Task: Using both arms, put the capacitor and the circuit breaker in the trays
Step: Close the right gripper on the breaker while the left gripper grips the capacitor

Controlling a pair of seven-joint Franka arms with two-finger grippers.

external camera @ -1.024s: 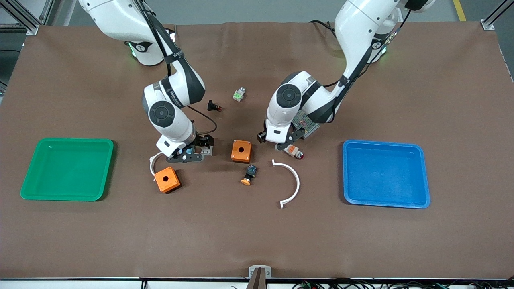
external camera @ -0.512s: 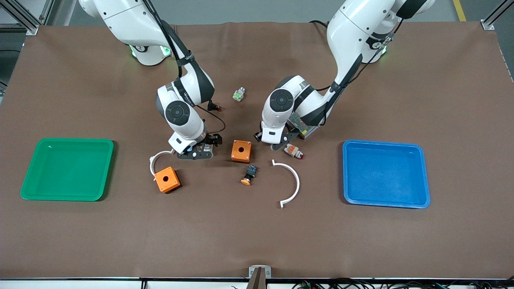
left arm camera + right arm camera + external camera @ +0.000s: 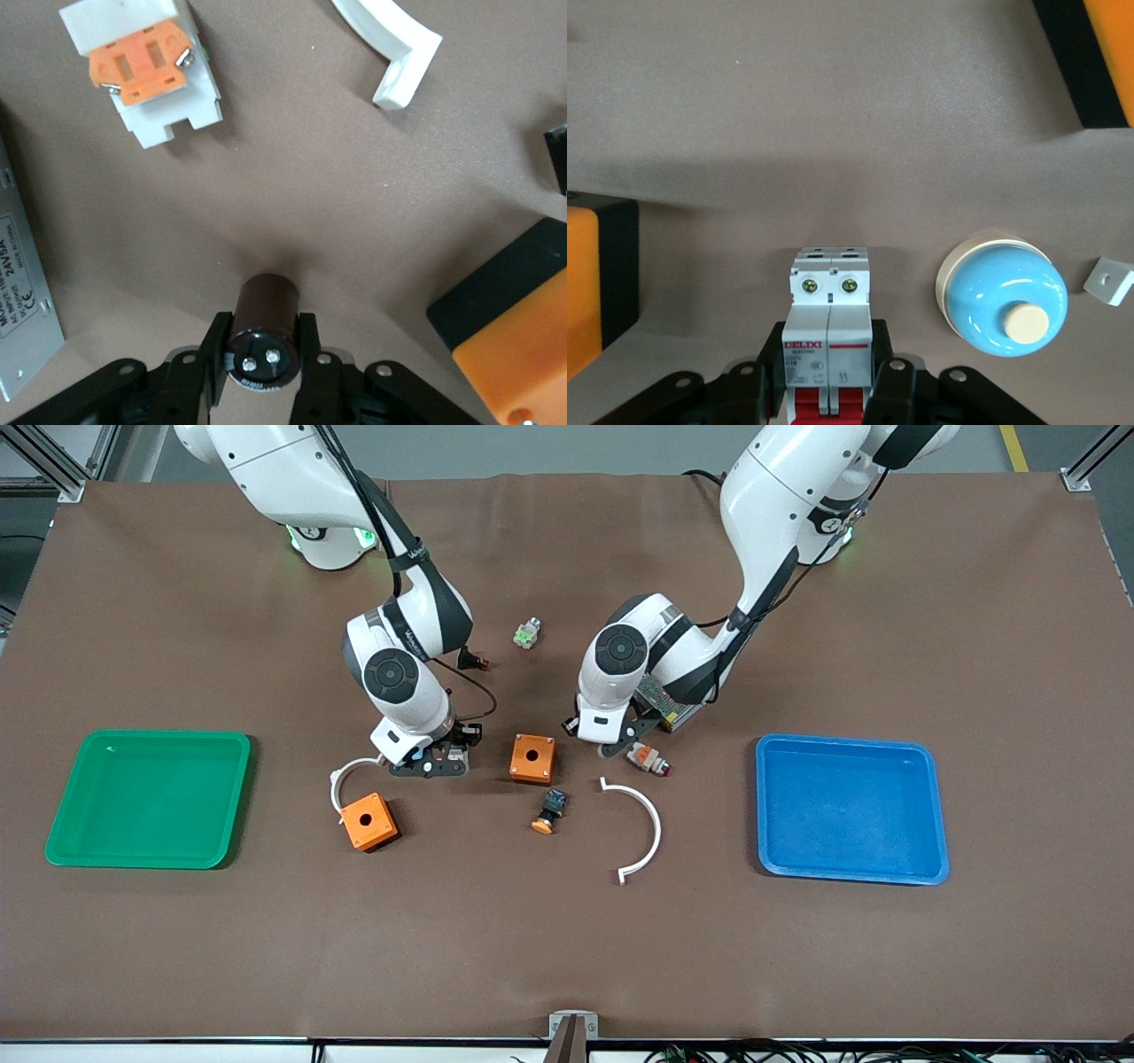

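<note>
The capacitor [image 3: 266,305], a small dark cylinder with two pale terminals on its end, lies on the brown table. My left gripper [image 3: 262,336] is shut on its sides, low over the table [image 3: 611,741] beside the white-and-orange button [image 3: 648,759]. The front view hides the capacitor under the hand. The circuit breaker [image 3: 829,297], a white-grey block with red levers, sits on the table between the fingers of my right gripper [image 3: 829,354], which is shut on it. That gripper [image 3: 441,760] is beside the orange box [image 3: 532,758], toward the right arm's end.
A green tray [image 3: 149,797] lies at the right arm's end, a blue tray [image 3: 850,808] at the left arm's end. A second orange box [image 3: 369,821], two white arcs [image 3: 640,828] [image 3: 350,772], a blue-and-orange button [image 3: 549,811] and a blue domed button [image 3: 1001,299] lie close by.
Both grippers have closed, the left on the capacitor and the right on the circuit breaker. The right hand shifted toward the middle orange box, and the left hand shifted slightly the same way.
</note>
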